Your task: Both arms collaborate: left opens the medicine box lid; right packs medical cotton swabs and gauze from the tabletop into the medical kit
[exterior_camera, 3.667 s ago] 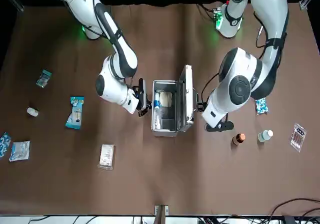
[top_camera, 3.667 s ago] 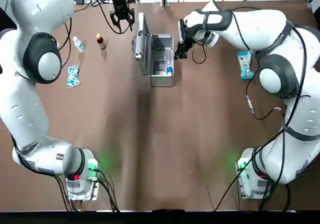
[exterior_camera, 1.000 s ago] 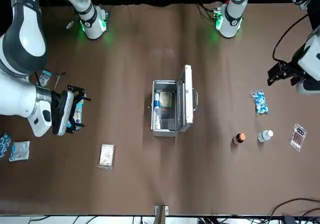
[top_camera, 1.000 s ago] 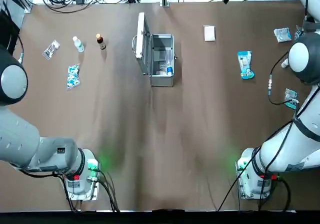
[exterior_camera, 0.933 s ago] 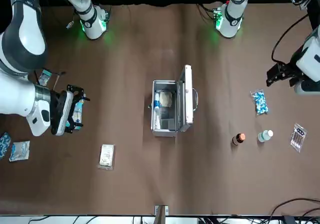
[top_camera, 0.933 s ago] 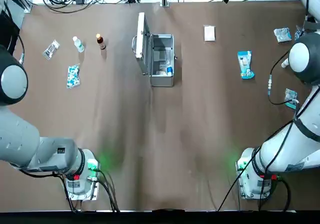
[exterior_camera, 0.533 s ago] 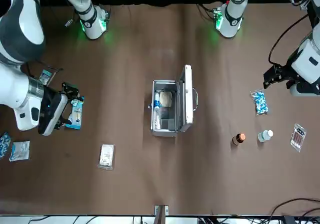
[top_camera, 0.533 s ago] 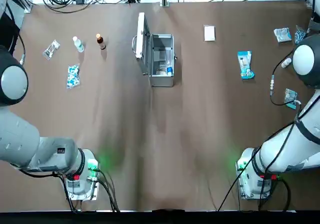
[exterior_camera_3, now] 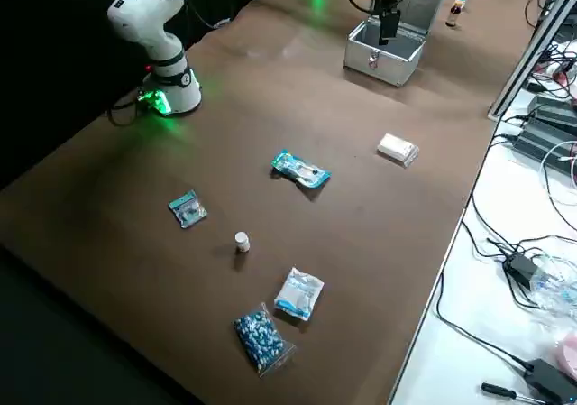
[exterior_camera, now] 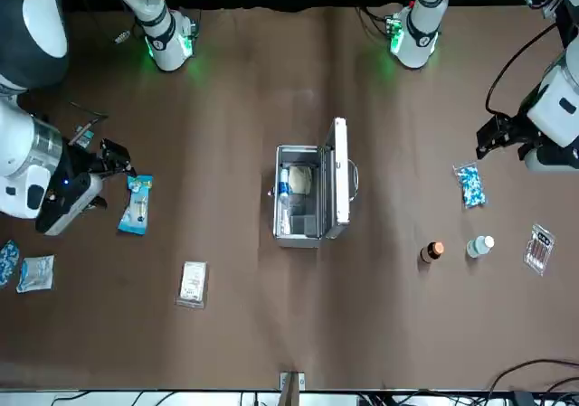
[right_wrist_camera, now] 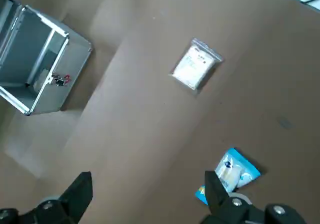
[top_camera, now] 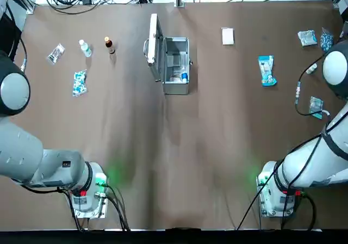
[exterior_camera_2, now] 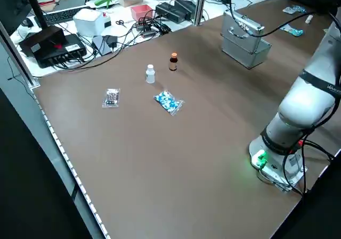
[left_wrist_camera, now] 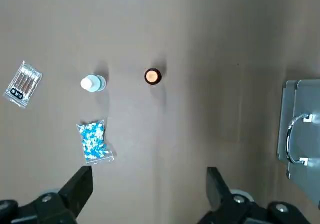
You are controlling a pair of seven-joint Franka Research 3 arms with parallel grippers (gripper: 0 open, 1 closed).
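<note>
Medicine box point(top_camera: 176, 66) open, swabs point(top_camera: 266, 70) seemingly outside

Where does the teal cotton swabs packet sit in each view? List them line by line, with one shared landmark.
Top: packet right of centre.
Front: packet at the left.
Left side: packet far, at the upper right.
Right side: packet near the middle.
Left wrist: not in it.
Right wrist: packet near the lower edge.
Landmark: the open medicine box, on the table in every view.

medicine box point(top_camera: 175, 64) open upward, upright medicine box lid point(top_camera: 154, 47) walling its left
</note>
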